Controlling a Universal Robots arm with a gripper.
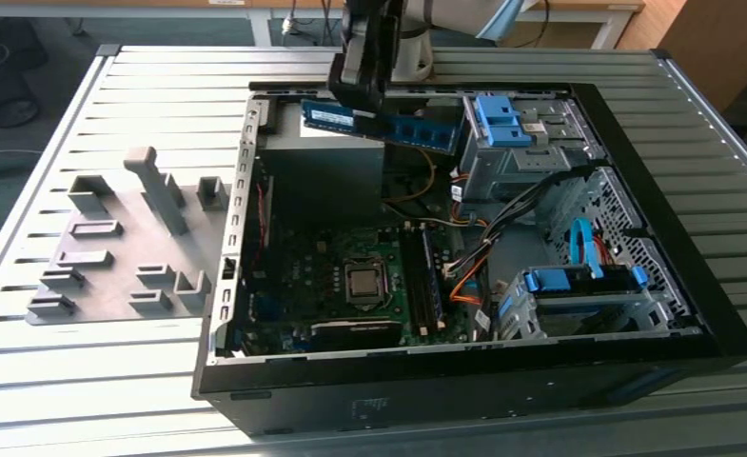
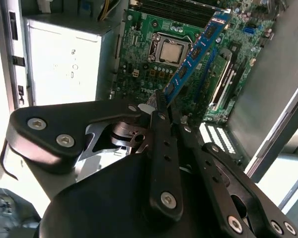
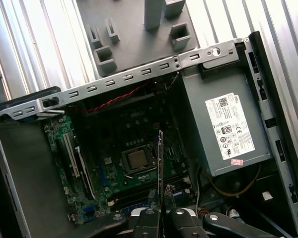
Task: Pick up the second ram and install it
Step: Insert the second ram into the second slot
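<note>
The second ram (image 1: 392, 123), a long blue strip with dark chips, hangs level above the open computer case (image 1: 240, 286), over its far end. My gripper (image 1: 355, 95) is shut on the strip near its middle. In the second wrist view the ram (image 2: 196, 52) sticks out from between the fingertips of the gripper (image 2: 162, 105), above the motherboard (image 2: 144, 64). The first wrist view shows the ram (image 3: 160, 158) edge-on, rising out of the gripper (image 3: 160, 212). A darker memory stick (image 1: 422, 281) stands in a slot beside the processor (image 1: 364, 281).
A grey plate (image 1: 100, 286) with several grey plastic blocks lies on the slatted table at the exterior view's left. Inside the case are the grey power supply (image 3: 223, 129), blue drive cages (image 1: 506, 119) (image 1: 577, 286) and loose cables (image 1: 475, 252).
</note>
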